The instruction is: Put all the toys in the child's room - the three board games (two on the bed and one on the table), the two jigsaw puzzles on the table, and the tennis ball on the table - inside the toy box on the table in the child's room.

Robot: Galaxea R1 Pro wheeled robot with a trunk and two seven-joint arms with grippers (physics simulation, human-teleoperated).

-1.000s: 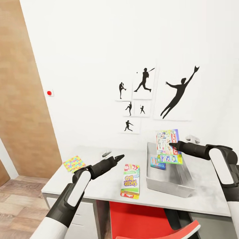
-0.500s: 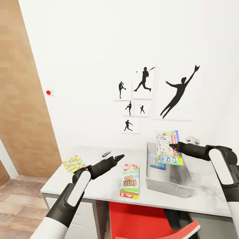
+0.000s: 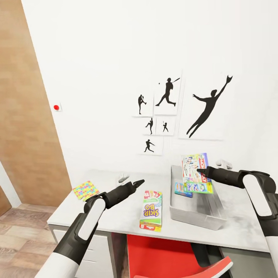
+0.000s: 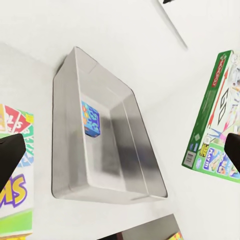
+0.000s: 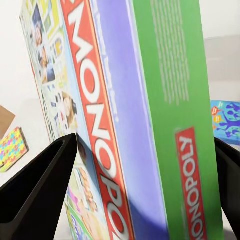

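The Monopoly box (image 3: 196, 173) is in your right claw (image 3: 204, 170), and it sits right over the toy box (image 3: 197, 217). That is the thing to watch. The game stands up on its edge, tipped a little, with its long side going up and down. Its low end hangs just above the far part of the bin, not touching the floor of it. In the right wrist view the 2 dark fingers (image 5: 37, 190) stand on each side of the Monopoly box (image 5: 135, 125), so the claw is clamped on it.

So the bin lies straight below the game. I think your next move is to lay the game flat and let it go down. Tilt it so its long side runs the same way as the bin's long side, near to far. If it stays up on end it may tip over the wall.

1 blue game (image 3: 183, 190) already lies inside the bin, at its left side.

Your left claw (image 3: 138, 182) holds nothing, and its tips are wide apart. It hangs over the table (image 3: 112, 216), just left of the Skip-Bo box (image 3: 152, 210). That box lies flat, long side near to far, so the left arm is the nearer one for it.

1 puzzle square (image 3: 85, 190) lies at the far left of the table.
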